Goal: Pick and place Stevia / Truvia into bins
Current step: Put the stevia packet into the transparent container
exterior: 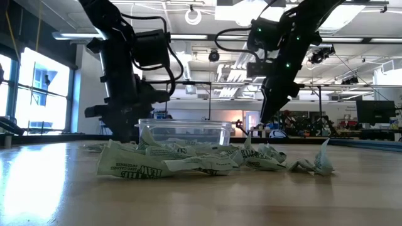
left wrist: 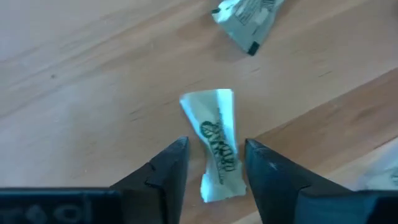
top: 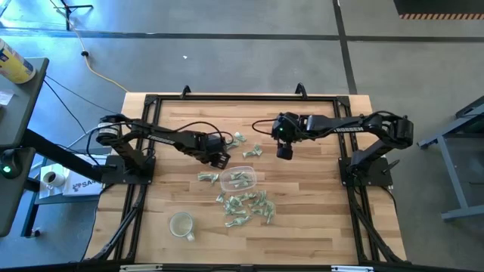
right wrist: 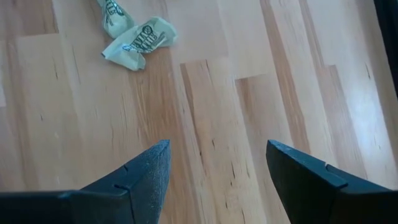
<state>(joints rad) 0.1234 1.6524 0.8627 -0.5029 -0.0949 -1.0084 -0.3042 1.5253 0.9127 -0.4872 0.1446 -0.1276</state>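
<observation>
Green-and-white Stevia sachets lie flat on the table: a heap (top: 246,204) near the clear tub (top: 239,179), a few (top: 209,177) to its left and some (top: 252,151) beyond it. The tub stands on the wood and holds several sachets. My left gripper (top: 219,159) hangs low, just left of the tub's far side. It is open, its fingers on either side of one crumpled sachet (left wrist: 219,149) without clearly touching it; another sachet (left wrist: 245,18) lies beyond. My right gripper (top: 284,151) is open over bare wood beyond the tub's right end, with two sachets (right wrist: 134,37) ahead of it.
A round clear cup (top: 181,224) stands near the table's near-left corner. A black frame (top: 151,98) runs round the table's edges. Bare wood spreads right of the tub and along the near edge. In the low view the tub (exterior: 182,132) stands behind a ridge of sachets (exterior: 163,162).
</observation>
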